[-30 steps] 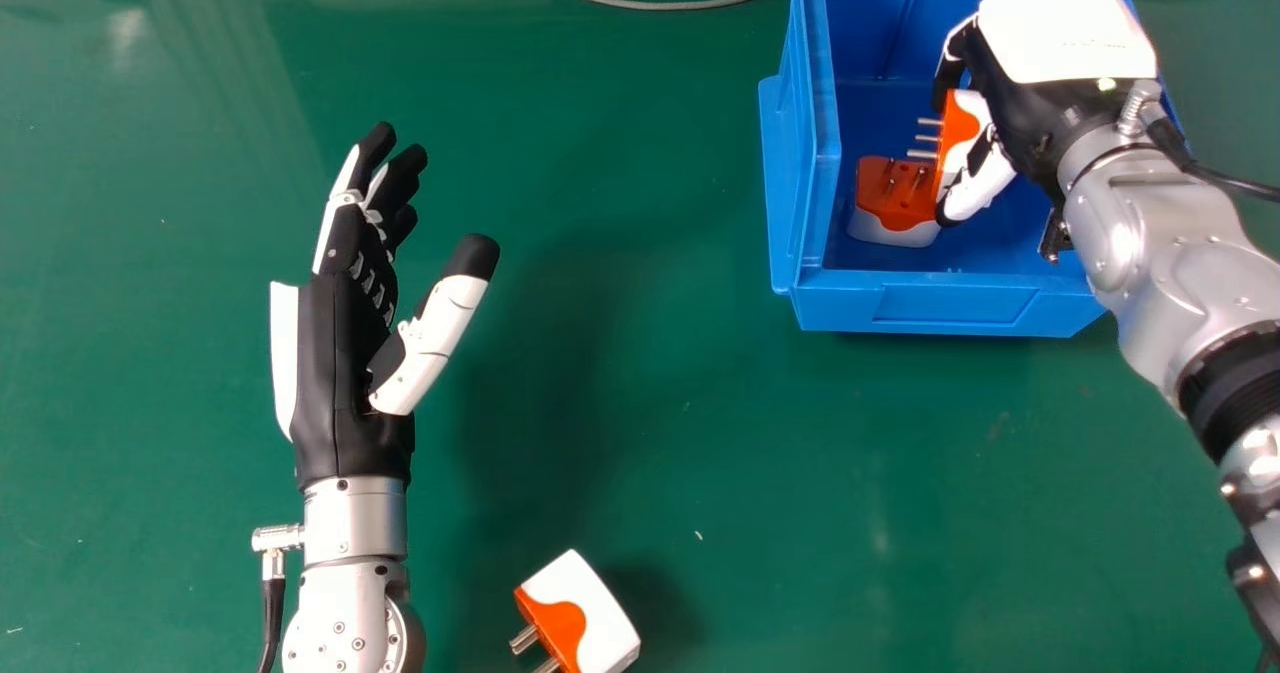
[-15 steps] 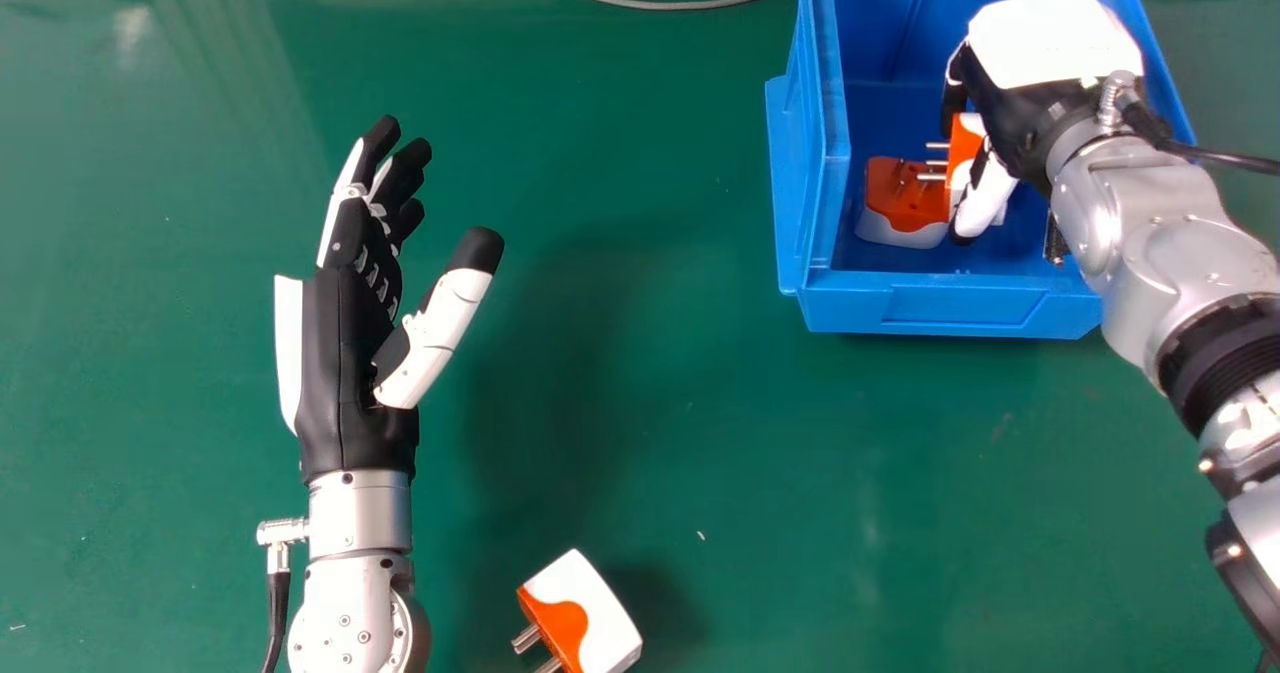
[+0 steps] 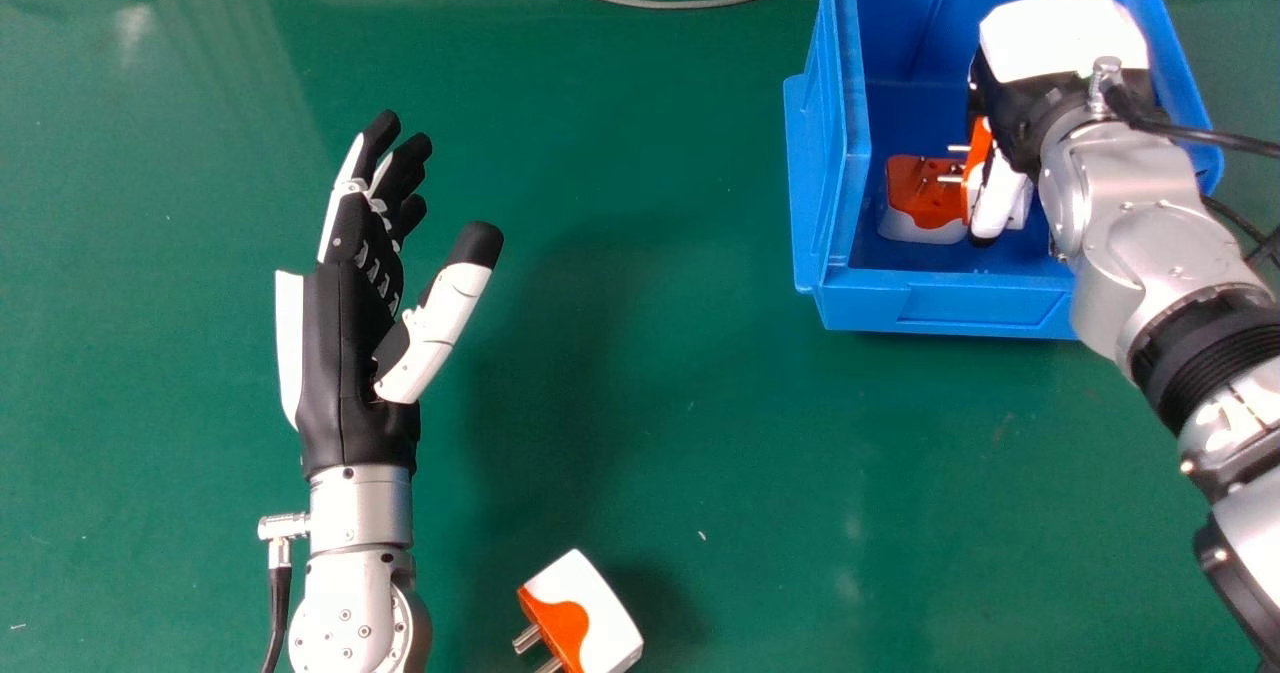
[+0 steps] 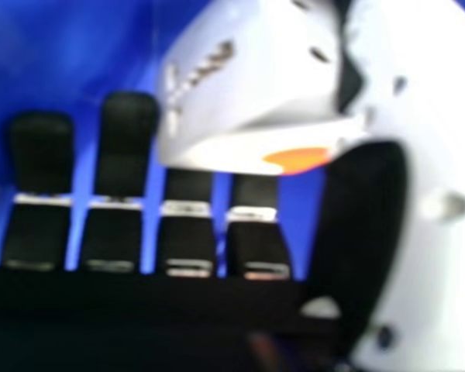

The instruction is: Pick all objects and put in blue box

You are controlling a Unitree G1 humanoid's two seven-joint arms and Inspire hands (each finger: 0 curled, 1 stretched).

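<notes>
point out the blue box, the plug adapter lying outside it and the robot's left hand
Blue box [image 3: 945, 306]: head view, on its near wall
Plug adapter outside the box [image 3: 600, 613]: head view, on its white body
Left hand [image 3: 345, 378]: head view, on the black part of its palm

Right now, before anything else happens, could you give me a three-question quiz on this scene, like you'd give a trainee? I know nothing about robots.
1. True or false: the robot's right hand is in the blue box.
2. Choose one: the robot's left hand is
a) curled round a plug adapter
b) open, with nothing in it
c) inside the box
3. Fill in the missing word: in the head view, the white and orange adapter on the green table lies near the picture's ____ edge.

Key: 1 true; 2 b; 3 bottom
</notes>
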